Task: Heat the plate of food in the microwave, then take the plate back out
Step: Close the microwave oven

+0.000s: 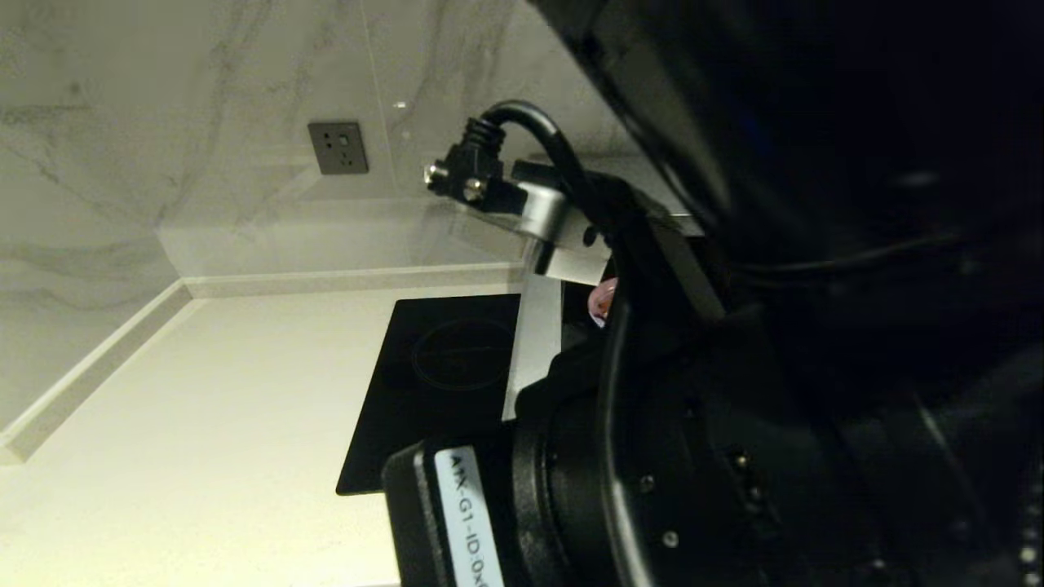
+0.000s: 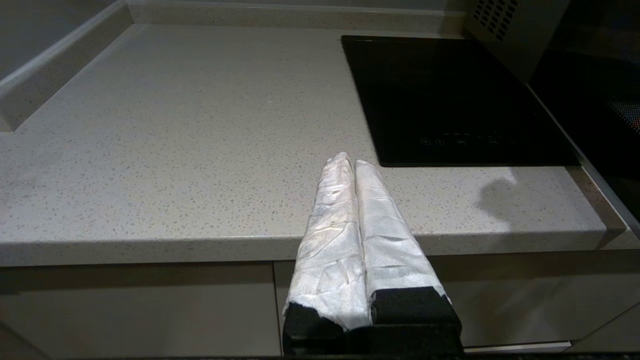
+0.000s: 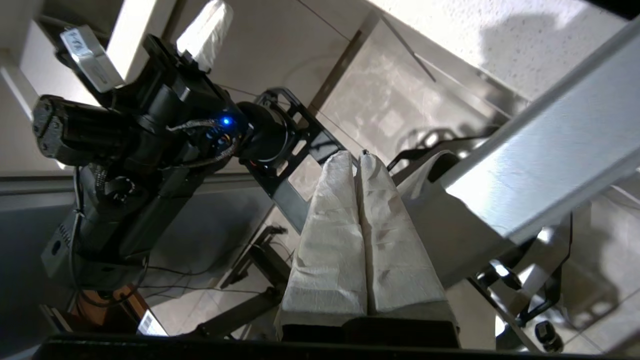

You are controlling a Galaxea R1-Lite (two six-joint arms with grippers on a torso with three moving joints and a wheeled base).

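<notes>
The microwave (image 2: 505, 30) stands at the right of the counter, its vented silver side and dark door in the left wrist view. A silver edge of it (image 1: 534, 350) shows beside my right arm, which fills the head view. In the right wrist view my right gripper (image 3: 356, 156) is shut and empty, its white-wrapped fingers close beside a brushed silver panel (image 3: 550, 160) and pointing toward the floor. A small lilac-pink patch (image 1: 602, 300) peeks past the arm; I cannot tell whether it is the plate of food. My left gripper (image 2: 352, 161) is shut and empty over the counter's front edge.
A flat black induction hob (image 2: 450, 95) lies in the speckled counter (image 2: 200, 125) between my left gripper and the microwave. A grey wall socket (image 1: 338, 147) sits on the marble backsplash. My left arm (image 3: 150, 130) and the robot's base frame show below the counter.
</notes>
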